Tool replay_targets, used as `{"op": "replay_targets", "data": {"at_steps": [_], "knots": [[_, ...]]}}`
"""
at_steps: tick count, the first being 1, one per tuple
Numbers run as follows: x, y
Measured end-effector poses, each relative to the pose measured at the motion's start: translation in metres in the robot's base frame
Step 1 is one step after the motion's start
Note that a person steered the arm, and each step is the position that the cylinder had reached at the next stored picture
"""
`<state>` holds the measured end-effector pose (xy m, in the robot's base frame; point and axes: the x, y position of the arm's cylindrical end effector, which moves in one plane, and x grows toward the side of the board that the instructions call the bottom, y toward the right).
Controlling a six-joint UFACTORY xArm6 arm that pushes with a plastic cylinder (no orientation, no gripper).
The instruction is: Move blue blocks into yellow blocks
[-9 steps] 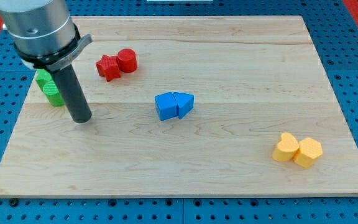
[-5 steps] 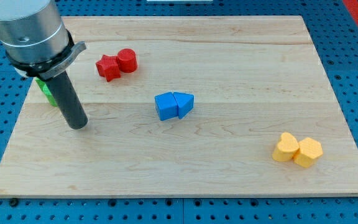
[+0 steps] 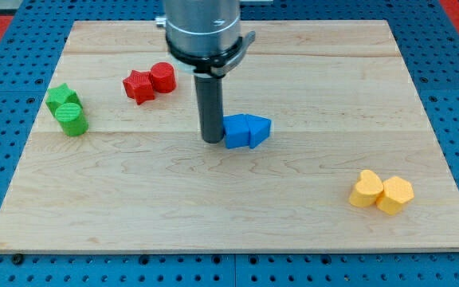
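Observation:
Two blue blocks sit together near the board's middle: a blue cube-like block (image 3: 236, 132) and a blue triangular block (image 3: 259, 129) touching its right side. My tip (image 3: 212, 139) is pressed against the left side of the cube-like blue block. Two yellow blocks sit touching at the view's lower right: a yellow heart-shaped block (image 3: 365, 189) and a yellow hexagonal block (image 3: 394, 195). The blue pair lies well to the upper left of the yellow pair.
A red star block (image 3: 139, 85) and a red cylinder (image 3: 162, 77) sit at the upper left of my tip. Two green blocks (image 3: 67, 110) sit near the board's left edge. The wooden board (image 3: 309, 72) lies on a blue pegboard.
My tip has swept from the board's left side rightward to the blue blocks. The blue pair has shifted about 30 px to the right. The green blocks show again.

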<state>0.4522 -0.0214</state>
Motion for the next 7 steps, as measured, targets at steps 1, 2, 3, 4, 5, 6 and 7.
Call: {"op": "replay_targets", "data": {"at_steps": [1,2,3,4,5,6,7], "knots": [[-0.014,0.002],[-0.014,0.041],[-0.014,0.081],[-0.013,0.125],[-0.006,0.147],[-0.031,0.144],[-0.029,0.18]]}}
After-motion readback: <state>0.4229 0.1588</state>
